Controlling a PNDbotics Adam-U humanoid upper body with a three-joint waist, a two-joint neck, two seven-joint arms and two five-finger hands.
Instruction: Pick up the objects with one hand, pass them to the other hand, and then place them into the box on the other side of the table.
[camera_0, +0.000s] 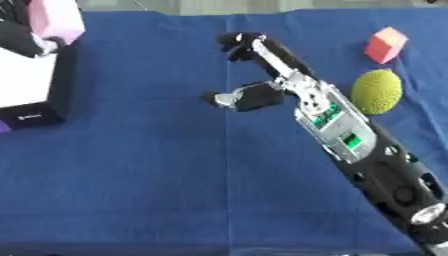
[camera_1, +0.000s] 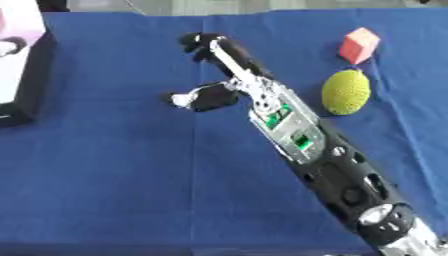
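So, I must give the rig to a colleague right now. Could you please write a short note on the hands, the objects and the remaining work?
Right hand: stretched over the middle of the blue table, fingers relaxed, holding nothing.
Left hand: at the top left over the box, by a pink object; whether it grips that object cannot be told.
The green bumpy ball and the red block lie on the right side, not yet picked up.
Left to do: pick up each with the right hand, pass it to the left, place it in the box.
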